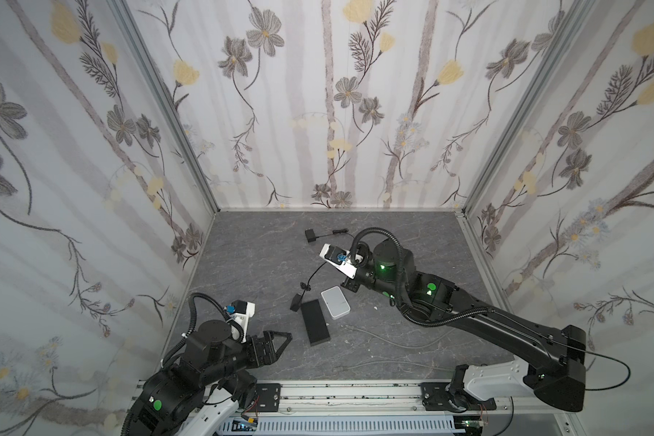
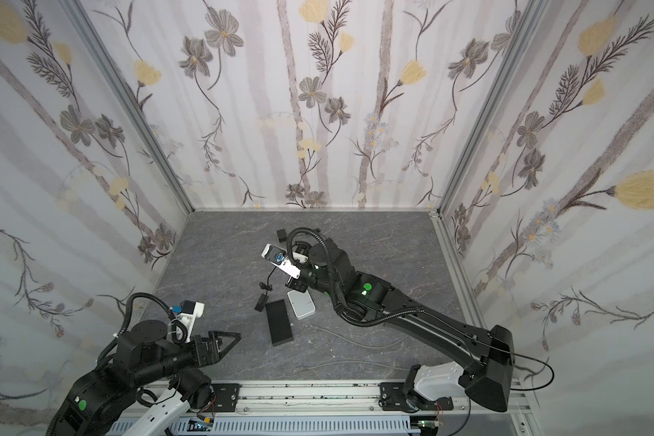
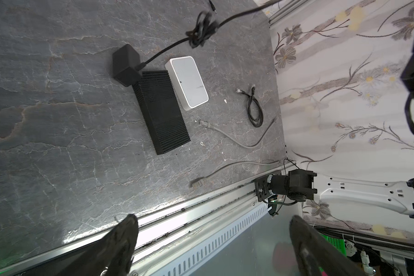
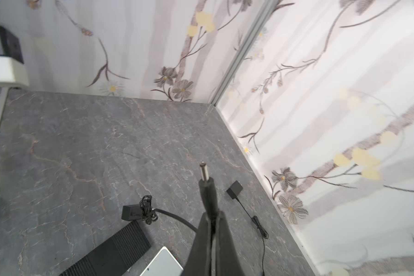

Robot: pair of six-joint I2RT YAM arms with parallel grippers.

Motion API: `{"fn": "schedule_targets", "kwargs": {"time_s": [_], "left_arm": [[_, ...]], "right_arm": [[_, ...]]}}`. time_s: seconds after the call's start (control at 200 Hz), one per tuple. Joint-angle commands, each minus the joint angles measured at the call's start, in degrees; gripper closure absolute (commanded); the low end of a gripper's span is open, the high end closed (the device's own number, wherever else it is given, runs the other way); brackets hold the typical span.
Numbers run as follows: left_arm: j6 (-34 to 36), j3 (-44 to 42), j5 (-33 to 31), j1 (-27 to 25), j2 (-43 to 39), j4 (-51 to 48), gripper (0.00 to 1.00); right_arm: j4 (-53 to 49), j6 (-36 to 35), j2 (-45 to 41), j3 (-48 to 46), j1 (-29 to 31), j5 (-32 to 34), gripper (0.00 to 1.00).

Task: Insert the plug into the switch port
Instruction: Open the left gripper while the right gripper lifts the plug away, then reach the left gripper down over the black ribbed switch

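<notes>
Pinching plug (image 4: 207, 188), right tool (image 4: 211, 216) closed.

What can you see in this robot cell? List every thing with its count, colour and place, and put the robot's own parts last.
table: one, grey marbled, floor of the cell
walls: three, white with floral print, around the table
switch box: one, white with pale grey top, mid-table
ribbed box: one, black, right beside the switch box
large adapter: one, black, at the ribbed box's far corner
small adapter: one, black, near the back wall
plug: one, black with metal tip, held above the table
grey cables: two stretches with connectors, toward the front rail
short cable: one, black, folded, past the switch box
left jaws: black, open, empty, front left
right jaws: black, shut on the plug
</notes>
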Motion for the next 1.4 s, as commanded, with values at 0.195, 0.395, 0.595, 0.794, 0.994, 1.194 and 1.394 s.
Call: {"fn": "schedule_targets", "kwargs": {"time_s": [0.195, 0.395, 0.595, 0.794, 0.994, 1.194, 1.394], "left_arm": [[-4.48, -2.31, 1.66, 0.02, 4.5, 8.76, 0.0], [-6.85, -2.84, -2.99, -0.07, 9.97, 11.35, 0.0], [-5.31, -1.5, -4.84, -0.12, 20.61, 13.99, 0.0], [-3.99, 0.45, -12.36, -0.8, 31.02, 12.46, 0.0], [-5.31, 0.4, -15.53, -4.42, 39.42, 15.94, 0.0], [-5.71, 0.86, -17.68, -8.24, 48.28, 20.04, 0.0], [-6.08, 1.38, -19.93, -9.69, 56.08, 21.89, 0.0]], "right_arm": [[-4.38, 3.8, -13.48, -6.52, -6.0, 6.46, 1.0], [-6.32, 7.37, -19.36, -14.18, -10.11, 5.96, 1.0], [-7.39, 11.2, -21.65, -19.74, -14.55, 0.35, 1.0], [-5.4, 16.55, -23.97, -23.97, -15.16, -3.33, 1.0], [-3.88, 24.6, -22.76, -27.1, -15.24, -11.21, 1.0], [6.05, 32.16, -25.32, -31.84, -15.51, -29.94, 1.0], [6.19, 34.6, -26.96, -34.39, -15.89, -27.84, 1.0]]}}
